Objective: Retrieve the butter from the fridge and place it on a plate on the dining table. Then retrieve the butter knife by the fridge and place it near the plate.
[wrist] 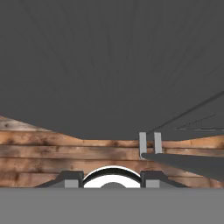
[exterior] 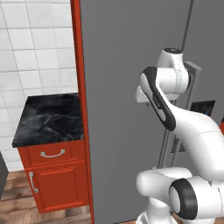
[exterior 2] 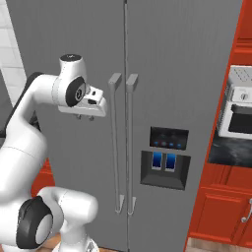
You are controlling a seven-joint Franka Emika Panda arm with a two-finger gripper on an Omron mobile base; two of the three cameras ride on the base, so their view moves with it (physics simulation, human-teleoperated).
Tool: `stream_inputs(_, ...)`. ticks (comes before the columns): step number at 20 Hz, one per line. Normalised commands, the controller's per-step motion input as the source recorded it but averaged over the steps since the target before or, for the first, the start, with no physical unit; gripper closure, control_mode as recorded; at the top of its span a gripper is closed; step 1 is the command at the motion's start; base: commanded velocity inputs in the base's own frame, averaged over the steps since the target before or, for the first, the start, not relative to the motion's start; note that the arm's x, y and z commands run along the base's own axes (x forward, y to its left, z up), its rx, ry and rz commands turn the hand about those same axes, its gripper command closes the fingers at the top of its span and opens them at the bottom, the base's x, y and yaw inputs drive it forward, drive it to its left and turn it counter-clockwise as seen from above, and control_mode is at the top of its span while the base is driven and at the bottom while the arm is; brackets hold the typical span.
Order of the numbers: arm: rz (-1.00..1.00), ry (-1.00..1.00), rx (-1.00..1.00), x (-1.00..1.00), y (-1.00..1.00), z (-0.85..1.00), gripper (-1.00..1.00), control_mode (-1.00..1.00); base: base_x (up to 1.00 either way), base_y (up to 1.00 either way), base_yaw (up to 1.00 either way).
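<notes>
The grey double-door fridge (exterior 2: 162,64) stands shut, so the butter is hidden. Its two long bar handles (exterior 2: 123,142) run down the middle seam. My gripper (exterior 2: 84,118) hangs in front of the left door, just left of the handles, pointing down. It is open, with nothing between the fingertips (wrist: 72,179). The hand view looks down the door face to the handle ends (wrist: 148,144) and the wood floor. A thin dark butter knife (exterior: 44,127) lies on the black marble counter (exterior: 52,109) left of the fridge. The plate and dining table are out of view.
A dispenser panel (exterior 2: 165,165) is set in the right door. A white oven (exterior 2: 239,110) sits among red cabinets to the right. The left counter tops a red cabinet (exterior: 54,179) with a drawer, against a white tiled wall (exterior: 35,43).
</notes>
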Motion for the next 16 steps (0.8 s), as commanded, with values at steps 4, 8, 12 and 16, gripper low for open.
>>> stream_inputs(4, 0.0, 0.0, 0.0, 0.0, 0.0, 0.0, -1.0, 1.0, 0.0, 0.0, 0.0)
stream_inputs(8, 0.0, 0.0, 0.0, 0.0, 0.0, 0.0, -1.0, 1.0, -0.28, 0.0, 0.0)
stream_inputs(12, 0.0, 0.0, 0.0, 0.0, 0.0, 0.0, -1.0, 1.0, -0.58, -0.01, 0.0)
stream_inputs(16, 0.0, 0.0, 0.0, 0.0, 0.0, 0.0, -1.0, 1.0, -0.57, -0.03, -0.01)
